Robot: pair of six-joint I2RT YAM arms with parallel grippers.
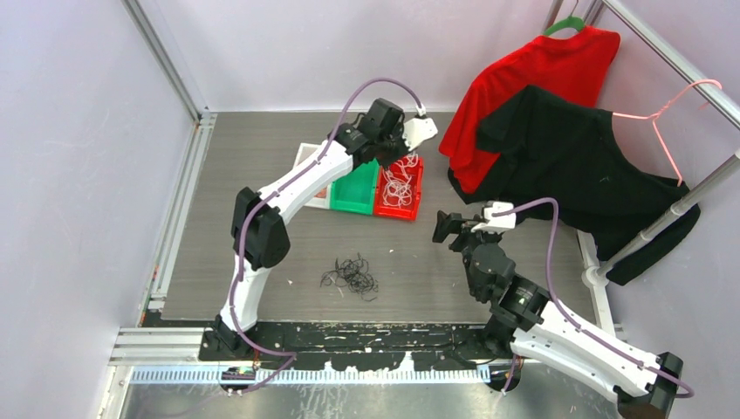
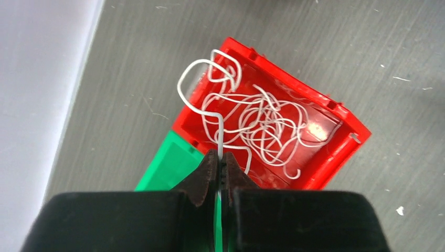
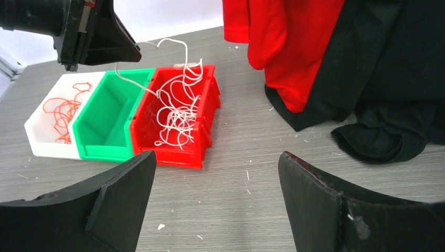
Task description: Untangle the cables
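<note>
Cables (image 3: pixel 176 113) half-sorted: curly white wires (image 2: pixel 262 123) in red plastic bin (image 2: pixel 338 157), black wire clump (image 1: pixel 351 277) loose; left gripper (image 2: pixel 220 165) pinching one white wire (image 2: pixel 220 131), right gripper (image 3: pixel 216 157) spread wide, empty.

Three bins stand in a row: one white bin (image 3: pixel 52 147), one green bin (image 3: pixel 99 144) and one red bin (image 3: pixel 173 155). The cables come in three colours and three groups: one black clump (image 1: pixel 351 276), one white tangle (image 3: pixel 176 110) and one orange tangle (image 3: pixel 60 110). The strands in each group are too knotted to count. One white strand (image 2: pixel 220 131) rises clear of its tangle.

There are two arms, the left arm (image 1: pixel 288 188) and the right arm (image 1: pixel 567 336). There are also two grippers, the left gripper (image 2: pixel 220 165) and the right gripper (image 3: pixel 216 163), each with two fingers.

Two shirts hang: one red shirt (image 1: pixel 532 70) and one black shirt (image 1: pixel 567 157). There are two hangers: one green hanger (image 1: pixel 567 24) and one pink hanger (image 1: pixel 676 109).
</note>
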